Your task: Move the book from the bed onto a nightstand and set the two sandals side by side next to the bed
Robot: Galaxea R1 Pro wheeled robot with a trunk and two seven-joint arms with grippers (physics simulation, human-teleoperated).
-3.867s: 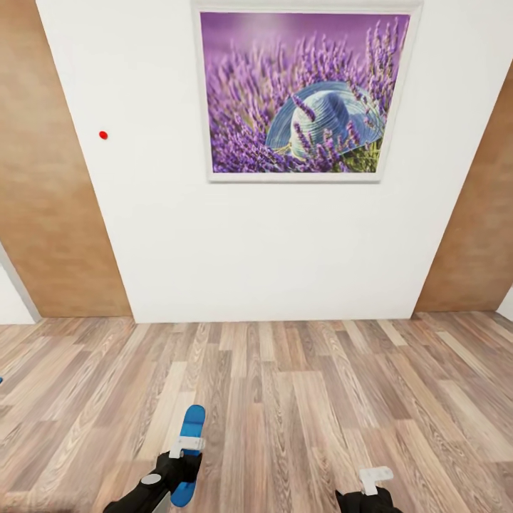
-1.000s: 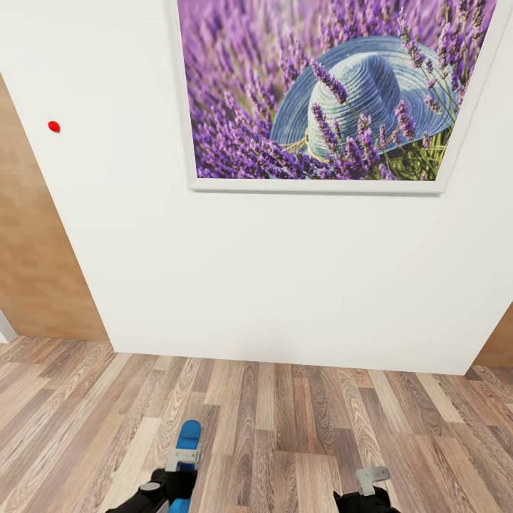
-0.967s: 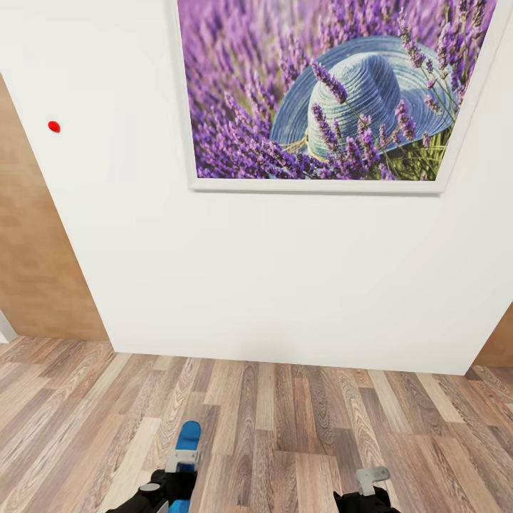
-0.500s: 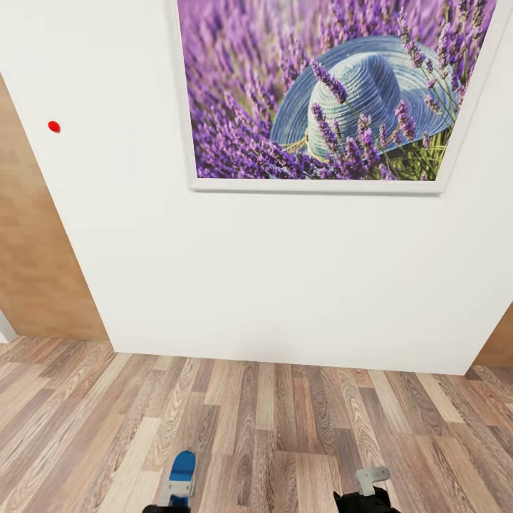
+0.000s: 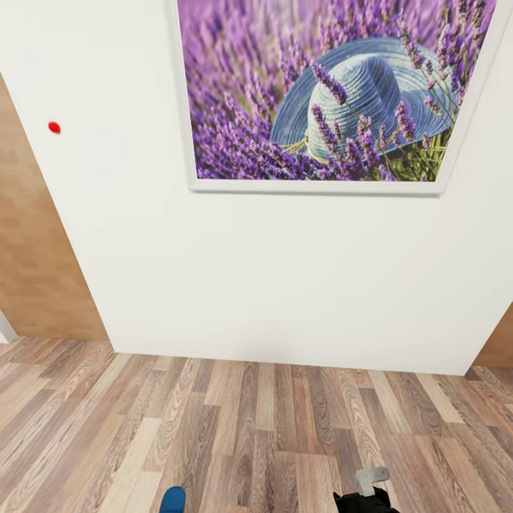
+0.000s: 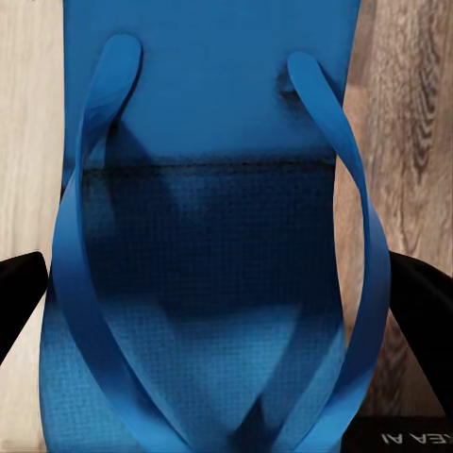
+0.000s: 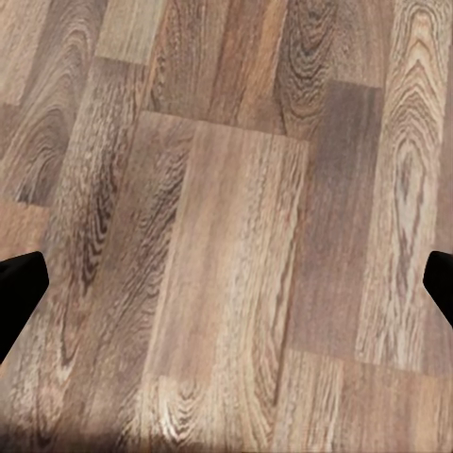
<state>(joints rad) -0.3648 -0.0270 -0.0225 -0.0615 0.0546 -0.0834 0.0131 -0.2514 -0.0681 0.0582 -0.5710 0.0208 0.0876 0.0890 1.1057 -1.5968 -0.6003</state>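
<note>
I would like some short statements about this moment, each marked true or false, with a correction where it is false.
1. A blue sandal lies between the left gripper's fingers. True.
2. The right gripper holds the second sandal. False: nothing is between its fingers; bare wood floor is below it.
3. The picture on the wall shows a blue hat among purple flowers. True.
4. The floor is covered with grey carpet. False: it is wood plank.
5. A red dot sits on the white wall, left of the picture. True.
</note>
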